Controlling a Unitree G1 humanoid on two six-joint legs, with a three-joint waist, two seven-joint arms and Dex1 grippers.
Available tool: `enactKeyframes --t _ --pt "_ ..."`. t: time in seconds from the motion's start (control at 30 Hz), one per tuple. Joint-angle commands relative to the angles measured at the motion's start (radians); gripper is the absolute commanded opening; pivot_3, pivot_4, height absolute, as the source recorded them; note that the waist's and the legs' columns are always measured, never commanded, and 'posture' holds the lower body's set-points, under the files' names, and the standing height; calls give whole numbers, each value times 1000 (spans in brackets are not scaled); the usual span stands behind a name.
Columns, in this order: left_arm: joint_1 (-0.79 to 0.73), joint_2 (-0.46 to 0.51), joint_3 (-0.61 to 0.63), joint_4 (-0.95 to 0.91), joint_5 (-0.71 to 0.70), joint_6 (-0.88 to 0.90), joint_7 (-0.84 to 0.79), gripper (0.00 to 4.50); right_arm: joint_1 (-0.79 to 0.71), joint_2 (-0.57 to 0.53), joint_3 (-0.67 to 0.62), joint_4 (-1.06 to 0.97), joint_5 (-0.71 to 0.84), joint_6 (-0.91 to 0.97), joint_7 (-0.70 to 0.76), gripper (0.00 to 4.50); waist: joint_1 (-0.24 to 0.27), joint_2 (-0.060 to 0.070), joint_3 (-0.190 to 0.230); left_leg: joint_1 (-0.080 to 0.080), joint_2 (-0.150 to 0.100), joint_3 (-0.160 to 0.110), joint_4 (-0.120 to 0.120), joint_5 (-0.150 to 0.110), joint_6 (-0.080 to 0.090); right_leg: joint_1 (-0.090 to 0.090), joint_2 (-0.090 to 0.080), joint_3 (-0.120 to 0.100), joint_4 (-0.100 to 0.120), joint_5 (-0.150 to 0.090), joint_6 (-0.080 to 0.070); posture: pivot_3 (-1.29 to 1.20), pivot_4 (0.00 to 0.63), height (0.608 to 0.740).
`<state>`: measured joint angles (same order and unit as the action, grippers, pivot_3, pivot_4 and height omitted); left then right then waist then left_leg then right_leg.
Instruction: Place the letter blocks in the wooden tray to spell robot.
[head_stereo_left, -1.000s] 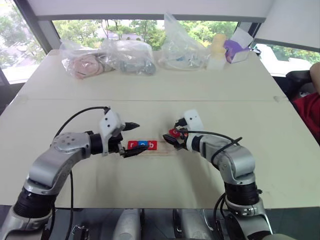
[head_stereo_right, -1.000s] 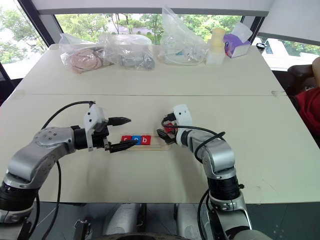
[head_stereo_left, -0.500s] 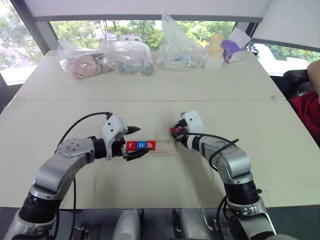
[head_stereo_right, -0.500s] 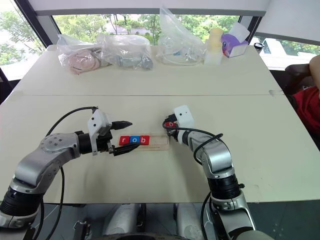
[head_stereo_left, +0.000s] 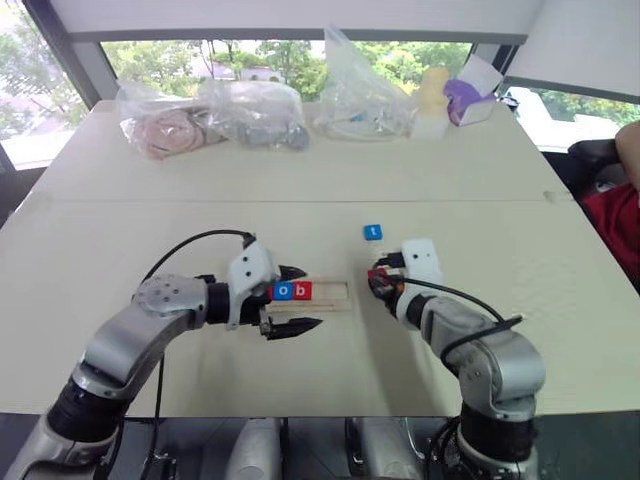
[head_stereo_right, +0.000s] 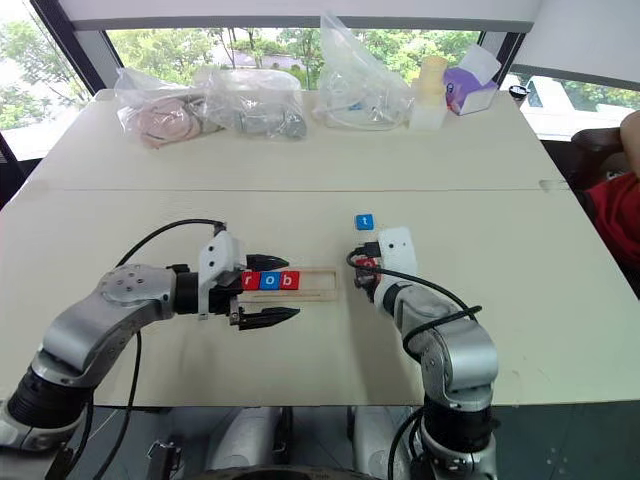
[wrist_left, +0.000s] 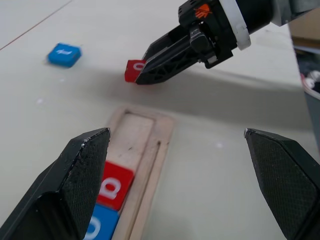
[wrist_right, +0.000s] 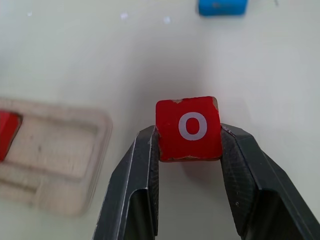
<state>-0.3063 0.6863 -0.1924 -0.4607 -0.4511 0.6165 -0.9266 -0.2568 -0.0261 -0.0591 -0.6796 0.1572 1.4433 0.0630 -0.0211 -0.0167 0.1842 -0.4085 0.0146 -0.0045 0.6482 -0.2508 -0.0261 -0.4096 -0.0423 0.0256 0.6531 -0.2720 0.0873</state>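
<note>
Wooden tray (head_stereo_right: 300, 285) lies flat on the pale tabletop (head_stereo_right: 520, 290), long axis running left to right in the head views. Its left part holds three letter blocks in a row, touching one another: red r block (head_stereo_right: 250, 281), blue o block (head_stereo_right: 269, 281), red b block (head_stereo_right: 289, 281). The right part of the tray is bare wood.

Right gripper (wrist_right: 189, 145): fingers (wrist_right: 134, 185) pinch the red o block (wrist_right: 189, 129) from two opposite sides, white letter facing the wrist camera. In the head views this gripper sits just beside the right end of the tray, apart from it; the left wrist view shows the block held above the tabletop beyond the tray's open end.

Blue t block (head_stereo_right: 364, 222) lies alone on the tabletop, beyond the right gripper, towards the far edge, well apart from the tray.

Left gripper (head_stereo_right: 262, 291): fingers (wrist_left: 70, 185) spread wide, nothing between them. It sits at the left end of the tray, one finger on the far side of the row and one on the near side, pointing along the tray towards the right gripper. The fingers do not touch the tray.

Far edge of the tabletop: clear plastic bags (head_stereo_right: 260, 100) with contents, a pale bottle (head_stereo_right: 433, 92) and a purple box (head_stereo_right: 470, 88). A person's arm (head_stereo_right: 630, 130) shows at the right margin.
</note>
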Motion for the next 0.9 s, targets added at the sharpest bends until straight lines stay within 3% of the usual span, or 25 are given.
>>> enactKeyframes --t 0.03,0.23,0.43,0.5,0.6,0.7,0.83,0.9 --pt "-35 -7 -37 20 23 -31 -32 4500 0 27 -58 -82 -29 49 -46 1121 3 0 0 0 0 0 0 0 0 0 0 0 0 0 0 0 150 735" --pt "-77 -20 -73 88 61 -70 -70 4500 39 37 -68 -65 -50 45 -75 1121 0 0 0 -1 0 0 0 0 0 0 0 0 0 0 0 0 150 735" --pt "-57 -46 -39 119 54 -78 -62 4500 27 50 -96 -63 -33 17 -54 4164 2 0 0 0 0 0 0 0 0 0 1 0 -1 0 0 0 150 735" --pt "-46 -54 2 125 27 -68 -55 4500 -10 30 -145 -61 10 -40 5 4164 3 0 0 0 0 0 0 0 0 1 0 0 -1 0 0 0 150 735" --pt "4 -40 55 115 -10 -68 -71 4500 -43 -148 -160 -17 105 -182 215 4164 0 0 0 -1 0 1 1 0 0 1 -1 0 -2 0 1 0 150 735" --pt "51 -17 100 102 -43 -61 -87 4500 -3 -368 -136 69 199 -412 526 4164 1 0 0 0 0 1 0 0 1 1 0 0 -3 0 1 0 150 735" --pt "122 45 147 82 -61 -74 -127 4500 91 -619 -54 327 179 -852 932 4164 4 0 0 0 0 0 -2 -1 1 2 1 -1 -4 -1 1 0 150 735" --pt "155 80 170 71 -71 -76 -150 4500 68 -687 1 496 127 -1052 1042 4164 -1 0 1 0 0 1 -1 -1 2 2 0 -1 -4 -1 2 0 150 735"
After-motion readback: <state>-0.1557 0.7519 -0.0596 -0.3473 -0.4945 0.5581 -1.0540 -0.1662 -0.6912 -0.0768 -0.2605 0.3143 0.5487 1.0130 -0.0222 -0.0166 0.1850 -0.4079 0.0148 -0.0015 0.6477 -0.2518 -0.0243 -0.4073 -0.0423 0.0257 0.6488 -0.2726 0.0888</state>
